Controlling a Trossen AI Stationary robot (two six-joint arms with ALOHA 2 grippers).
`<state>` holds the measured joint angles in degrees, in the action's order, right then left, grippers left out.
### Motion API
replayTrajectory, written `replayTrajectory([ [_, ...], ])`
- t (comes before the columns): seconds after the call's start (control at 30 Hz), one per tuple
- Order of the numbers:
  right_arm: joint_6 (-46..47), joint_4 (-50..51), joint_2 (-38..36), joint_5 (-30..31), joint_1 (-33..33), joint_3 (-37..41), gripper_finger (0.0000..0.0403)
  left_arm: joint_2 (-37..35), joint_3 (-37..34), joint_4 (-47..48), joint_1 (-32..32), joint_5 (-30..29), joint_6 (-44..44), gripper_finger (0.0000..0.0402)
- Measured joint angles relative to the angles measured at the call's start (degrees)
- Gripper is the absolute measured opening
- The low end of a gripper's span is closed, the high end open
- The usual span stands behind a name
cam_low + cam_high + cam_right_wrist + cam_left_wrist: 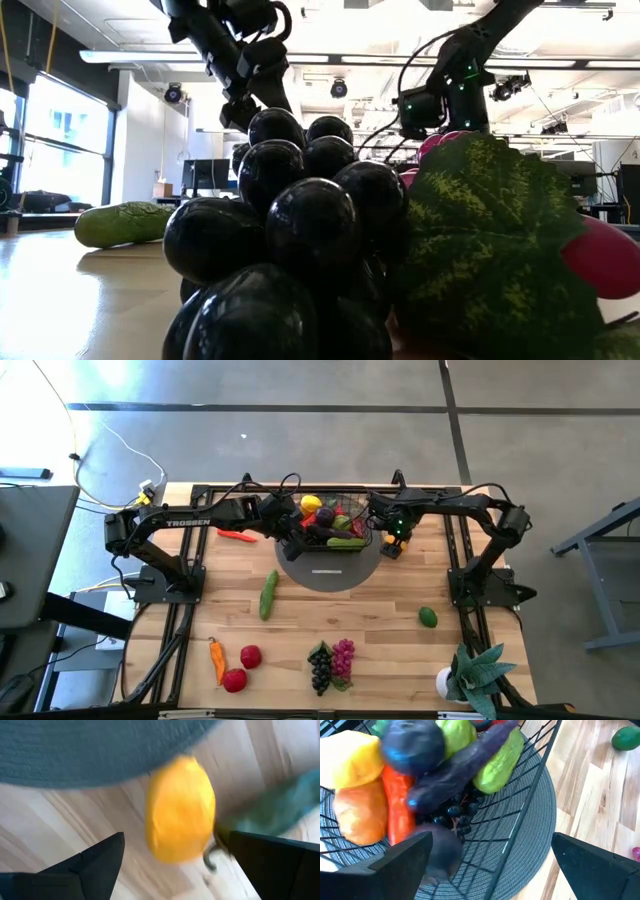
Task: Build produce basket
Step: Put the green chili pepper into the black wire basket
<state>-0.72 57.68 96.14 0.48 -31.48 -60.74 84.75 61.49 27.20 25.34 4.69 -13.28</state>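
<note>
The black wire basket stands on a grey round disc at the table's far middle. It holds a lemon, an orange fruit, a red pepper, an eggplant, a green cucumber and dark grapes. My left gripper is open over the basket's left near side, and a dark round fruit lies by one finger. My right gripper is open just right of the basket, low over the table. A blurred orange-yellow fruit lies ahead between its fingers.
Loose on the table are a red pepper, a cucumber, a lime, an orange chili, two tomatoes, and dark and purple grapes. A potted plant stands at the near right corner.
</note>
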Motion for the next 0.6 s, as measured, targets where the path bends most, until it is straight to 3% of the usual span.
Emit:
replayTrajectory([
  [0.3, 4.52, 0.15, -5.13, 3.49, -0.54, -0.15, 0.0342, 0.00, 0.00, -0.02, 0.00, 0.00, 0.87, 0.0399],
  [0.6, 16.98, -1.09, -5.27, 8.45, -9.15, -0.17, 0.0342, 0.00, 0.00, -0.02, 0.00, 0.02, 0.96, 0.0399],
])
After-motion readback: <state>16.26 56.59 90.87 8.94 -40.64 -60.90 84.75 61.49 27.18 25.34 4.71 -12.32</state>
